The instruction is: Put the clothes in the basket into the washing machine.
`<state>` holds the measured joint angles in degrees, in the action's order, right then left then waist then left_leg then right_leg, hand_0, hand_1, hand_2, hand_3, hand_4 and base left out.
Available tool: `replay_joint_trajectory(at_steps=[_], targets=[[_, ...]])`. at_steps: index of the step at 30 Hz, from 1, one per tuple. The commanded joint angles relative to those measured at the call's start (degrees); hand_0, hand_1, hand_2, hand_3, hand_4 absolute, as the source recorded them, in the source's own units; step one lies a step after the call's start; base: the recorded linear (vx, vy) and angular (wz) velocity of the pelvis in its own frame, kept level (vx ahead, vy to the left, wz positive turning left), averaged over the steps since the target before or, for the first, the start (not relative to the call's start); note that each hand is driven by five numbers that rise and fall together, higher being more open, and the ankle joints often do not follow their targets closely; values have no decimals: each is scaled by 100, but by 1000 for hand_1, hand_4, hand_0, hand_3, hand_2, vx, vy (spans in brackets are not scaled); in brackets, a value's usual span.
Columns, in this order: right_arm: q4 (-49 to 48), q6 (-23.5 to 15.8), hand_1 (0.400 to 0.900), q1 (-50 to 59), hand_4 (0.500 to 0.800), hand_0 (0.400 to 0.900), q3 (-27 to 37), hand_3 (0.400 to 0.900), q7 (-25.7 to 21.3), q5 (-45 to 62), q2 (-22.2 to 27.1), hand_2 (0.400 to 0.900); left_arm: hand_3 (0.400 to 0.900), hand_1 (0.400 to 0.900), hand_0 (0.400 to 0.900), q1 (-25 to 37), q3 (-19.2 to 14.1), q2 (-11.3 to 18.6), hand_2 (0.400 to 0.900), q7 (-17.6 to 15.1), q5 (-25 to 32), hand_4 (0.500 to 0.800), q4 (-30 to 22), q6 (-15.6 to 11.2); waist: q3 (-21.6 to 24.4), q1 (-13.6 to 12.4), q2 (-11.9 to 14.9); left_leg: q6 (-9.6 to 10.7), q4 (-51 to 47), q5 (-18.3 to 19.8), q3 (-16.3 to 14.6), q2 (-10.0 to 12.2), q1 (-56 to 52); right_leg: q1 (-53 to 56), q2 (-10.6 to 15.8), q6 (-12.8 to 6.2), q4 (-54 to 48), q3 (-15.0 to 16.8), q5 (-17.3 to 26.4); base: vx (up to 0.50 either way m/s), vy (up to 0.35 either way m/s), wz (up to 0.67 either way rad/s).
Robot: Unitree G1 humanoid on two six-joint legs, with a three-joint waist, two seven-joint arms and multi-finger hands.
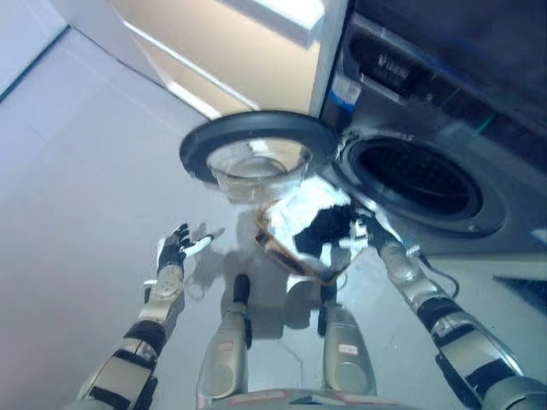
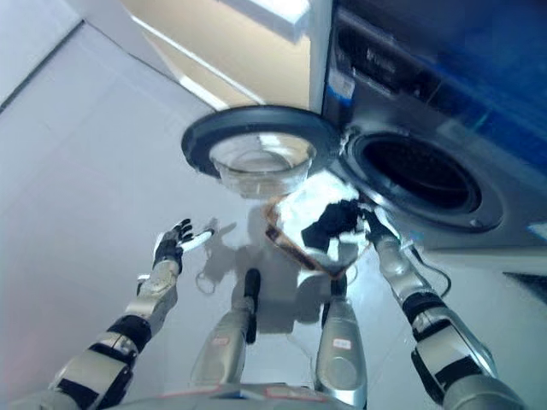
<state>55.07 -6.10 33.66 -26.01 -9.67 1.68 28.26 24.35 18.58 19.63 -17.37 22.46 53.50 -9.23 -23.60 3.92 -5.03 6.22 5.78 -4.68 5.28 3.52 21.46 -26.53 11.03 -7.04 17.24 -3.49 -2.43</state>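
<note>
A brown-rimmed basket (image 1: pixel 275 250) stands on the floor in front of the washing machine (image 1: pixel 479 128). It holds white clothes (image 1: pixel 301 207) and a black garment (image 1: pixel 329 232). The machine's round door (image 1: pixel 256 147) is swung open to the left and its dark drum opening (image 1: pixel 414 175) is free. My right hand (image 1: pixel 370 229) is at the basket's right rim, against the black garment (image 2: pixel 327 222); its fingers are spread open. My left hand (image 1: pixel 177 249) is open, with spread fingers, over the floor left of the basket and touches nothing.
The open door hangs just above and behind the basket. A pale wall and a light wooden panel (image 1: pixel 231 51) lie behind it. Pale floor (image 1: pixel 77 188) stretches to the left.
</note>
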Motion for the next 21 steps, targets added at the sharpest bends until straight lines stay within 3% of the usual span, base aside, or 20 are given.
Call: replay_joint_trajectory(at_steps=[1,7,11,16,21], targets=[[-237,-306,900,207,800,900,-314,900,-426,188,-81,900,900,900,900,744,-60,303,900,-317,-436,800,270,-216,-42,101,240,148,738,817,-94,235,-317,-378,252,-341,-788,411,1259,-51,-19,-55],[-201,-387,900,614,800,900,-571,900,-701,108,-188,900,900,900,900,1612,146,236,900,-372,-336,800,481,-256,-372,355,42,171,863,853,-469,312,141,-1458,50,-377,-445,850,1346,-61,-26,-47],[-301,-466,900,728,800,900,-650,900,-882,116,-235,900,900,900,900,2093,167,122,900,-472,-214,800,532,-282,-610,549,-1,126,1518,1180,-622,336,663,-2232,-148,-384,168,1148,1213,-56,-43,-42],[-306,-582,900,776,800,900,-707,900,-1113,192,-361,900,900,900,900,2553,291,62,900,-602,-287,800,690,-291,-619,716,-26,94,1980,1414,-717,360,1159,-2858,-289,-361,607,1375,1084,16,-52,-18],[-304,-679,900,805,800,900,-679,900,-1226,333,-432,900,900,900,900,2865,488,-7,900,-679,-572,800,737,-267,-619,853,-143,137,2033,1395,-789,363,1455,-3281,-328,-305,795,1487,1011,37,-27,-5]])
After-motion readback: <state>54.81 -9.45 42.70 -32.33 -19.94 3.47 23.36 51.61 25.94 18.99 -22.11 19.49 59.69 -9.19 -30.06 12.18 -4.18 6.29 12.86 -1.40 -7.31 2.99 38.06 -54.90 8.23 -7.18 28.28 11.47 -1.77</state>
